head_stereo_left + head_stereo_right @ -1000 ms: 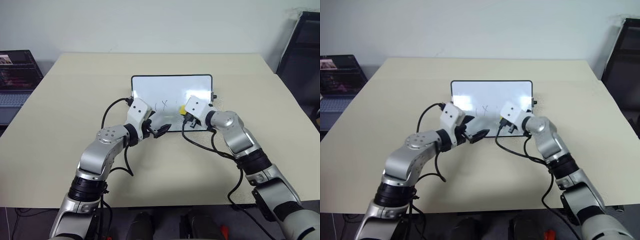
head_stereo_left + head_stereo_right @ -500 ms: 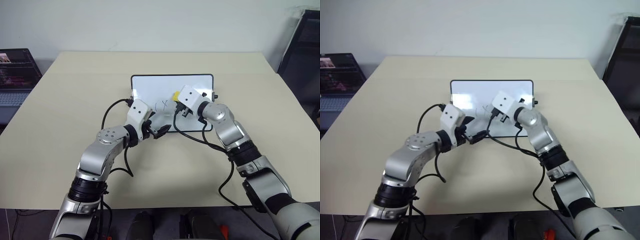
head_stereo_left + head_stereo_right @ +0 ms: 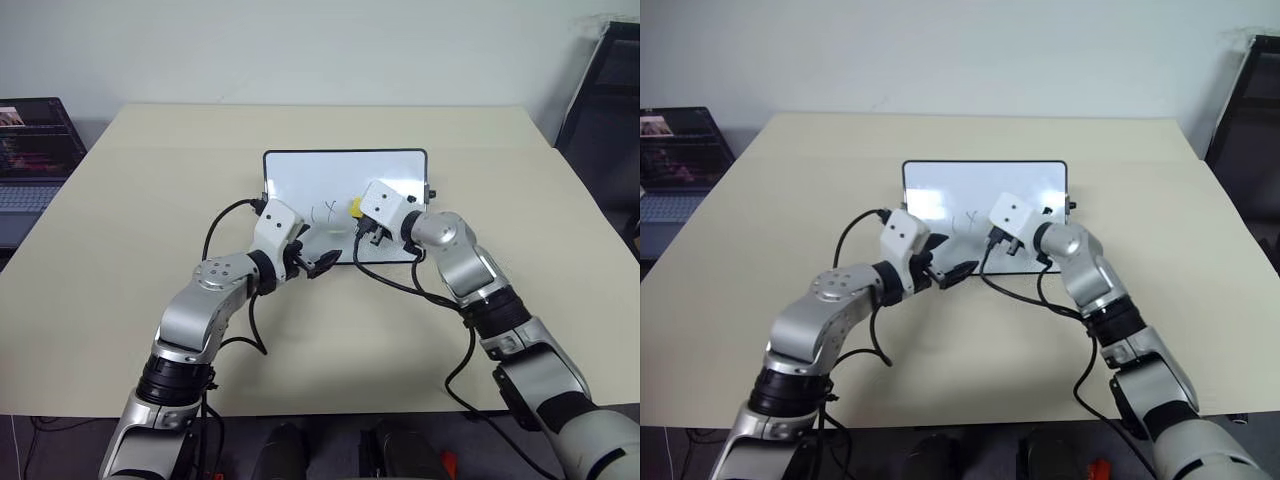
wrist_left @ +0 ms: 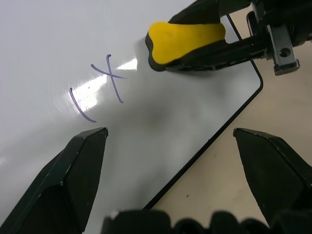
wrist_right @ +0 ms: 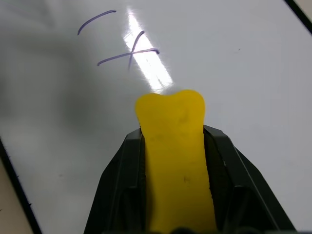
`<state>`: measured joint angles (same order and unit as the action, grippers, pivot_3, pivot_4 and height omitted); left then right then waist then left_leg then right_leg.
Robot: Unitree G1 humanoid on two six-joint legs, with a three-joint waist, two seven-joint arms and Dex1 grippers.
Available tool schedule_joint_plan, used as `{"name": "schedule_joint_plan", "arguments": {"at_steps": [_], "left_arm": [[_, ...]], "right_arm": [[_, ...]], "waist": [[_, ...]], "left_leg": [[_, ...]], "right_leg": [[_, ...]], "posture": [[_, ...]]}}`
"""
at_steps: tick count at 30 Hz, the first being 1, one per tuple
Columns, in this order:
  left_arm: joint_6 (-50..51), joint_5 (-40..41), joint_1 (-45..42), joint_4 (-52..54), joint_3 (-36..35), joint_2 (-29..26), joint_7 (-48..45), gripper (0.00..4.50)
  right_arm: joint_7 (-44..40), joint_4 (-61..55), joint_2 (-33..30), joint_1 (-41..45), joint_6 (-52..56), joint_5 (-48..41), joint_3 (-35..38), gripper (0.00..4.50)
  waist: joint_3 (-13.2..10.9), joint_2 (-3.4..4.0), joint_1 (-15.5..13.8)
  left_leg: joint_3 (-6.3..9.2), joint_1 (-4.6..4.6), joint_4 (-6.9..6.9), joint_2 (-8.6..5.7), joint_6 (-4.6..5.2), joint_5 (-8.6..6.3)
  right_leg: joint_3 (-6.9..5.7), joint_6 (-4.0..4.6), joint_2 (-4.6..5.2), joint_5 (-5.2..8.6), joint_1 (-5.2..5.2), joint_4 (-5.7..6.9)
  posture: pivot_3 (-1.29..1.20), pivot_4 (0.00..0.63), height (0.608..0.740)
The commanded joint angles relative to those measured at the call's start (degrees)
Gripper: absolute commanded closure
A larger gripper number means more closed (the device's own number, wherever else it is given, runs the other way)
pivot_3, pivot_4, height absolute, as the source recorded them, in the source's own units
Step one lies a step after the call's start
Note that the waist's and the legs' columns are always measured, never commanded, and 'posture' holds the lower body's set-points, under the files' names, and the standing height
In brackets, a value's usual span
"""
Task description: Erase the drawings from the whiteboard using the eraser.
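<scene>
Foam by the look of it, the yellow eraser [image 5: 171, 161] should be light and squashy, so the right gripper [image 3: 362, 222], clenched on its sides, seems well placed; it sits on the whiteboard [image 3: 300, 170], mid-desk, just beside the drawings [image 4: 100, 85]. Left gripper [image 4: 175, 151] hangs released over the board's near edge. Only trailing cables [image 3: 395, 283] and a laptop [image 3: 30, 165] at the desk's left edge lie nearby, neither blocking.

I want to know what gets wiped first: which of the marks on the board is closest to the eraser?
The X-shaped mark: it lies just ahead of the eraser, while the curved stroke sits beyond it, farther from the eraser.
</scene>
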<state>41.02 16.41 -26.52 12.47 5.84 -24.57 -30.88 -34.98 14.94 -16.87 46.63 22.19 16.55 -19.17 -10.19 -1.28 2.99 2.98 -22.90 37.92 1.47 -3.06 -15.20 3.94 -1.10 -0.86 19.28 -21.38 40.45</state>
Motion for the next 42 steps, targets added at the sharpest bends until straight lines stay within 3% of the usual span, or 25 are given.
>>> {"name": "schedule_joint_plan", "arguments": {"at_steps": [1,6,13,20,31,36,42], "left_arm": [[-0.3,0.2,-0.1,1.7,-1.0,0.1,0.4,0.0],[2.0,1.1,2.7,4.5,-4.1,0.4,3.2,0.0],[-0.6,1.8,9.3,7.0,-10.1,0.7,6.1,0.0],[-6.1,1.9,10.9,4.6,-13.5,3.0,8.1,0.0],[-5.9,2.4,7.6,4.4,-13.4,3.9,9.3,0.0],[-5.5,2.5,7.5,5.5,-13.8,4.2,10.0,0.0],[-3.7,2.4,8.7,7.5,-13.9,3.7,11.0,0.0]], "right_arm": [[-0.7,-1.5,-0.5,-1.2,1.7,-0.4,0.1,3.25],[0.4,-8.2,0.0,-2.6,3.6,-4.0,4.9,3.25],[-1.8,-25.0,1.8,-8.1,13.8,-17.5,14.9,3.25],[-1.6,-34.0,1.1,-17.3,14.0,-23.2,14.8,3.25],[2.4,-31.2,2.0,-23.4,3.9,-21.9,10.6,3.25],[3.2,-27.6,5.0,-20.0,3.3,-22.7,9.9,3.25],[6.2,-15.4,3.6,-9.6,-3.9,-14.0,5.2,3.25]], "waist": [[0.0,0.0,0.0],[0.0,0.0,0.0],[0.0,0.01,-0.1],[0.0,0.01,-0.8],[0.0,0.0,-1.0],[0.0,0.01,-1.0],[0.0,0.01,-1.0]], "left_leg": [[0.0,0.0,0.0,0.0,0.0,0.0],[0.0,-0.02,-0.01,0.0,0.0,0.0],[0.02,-0.12,-0.1,0.04,-0.01,-0.01],[0.08,-0.1,-0.08,0.02,0.0,-0.02],[0.04,-0.1,-0.1,0.02,0.0,-0.02],[0.04,-0.1,-0.1,0.03,-0.01,-0.01],[0.03,-0.08,-0.08,0.01,-0.01,-0.01]], "right_leg": [[0.01,0.0,0.0,0.0,0.0,0.0],[0.01,0.0,0.0,0.0,-0.03,0.0],[-0.02,0.0,0.0,0.0,-0.07,-0.15],[-0.07,0.0,0.01,0.0,0.03,-0.27],[-0.05,0.0,-0.01,0.0,0.02,-0.31],[-0.05,0.0,-0.01,0.0,0.02,-0.31],[-0.05,0.0,-0.01,0.0,0.02,-0.3]], "posture": [[0.0,0.15,0.74],[0.0,0.15,0.74],[0.0,0.15,0.74],[0.0,0.15,0.74],[0.0,0.15,0.74],[0.0,0.15,0.74],[0.0,0.15,0.74]]}}
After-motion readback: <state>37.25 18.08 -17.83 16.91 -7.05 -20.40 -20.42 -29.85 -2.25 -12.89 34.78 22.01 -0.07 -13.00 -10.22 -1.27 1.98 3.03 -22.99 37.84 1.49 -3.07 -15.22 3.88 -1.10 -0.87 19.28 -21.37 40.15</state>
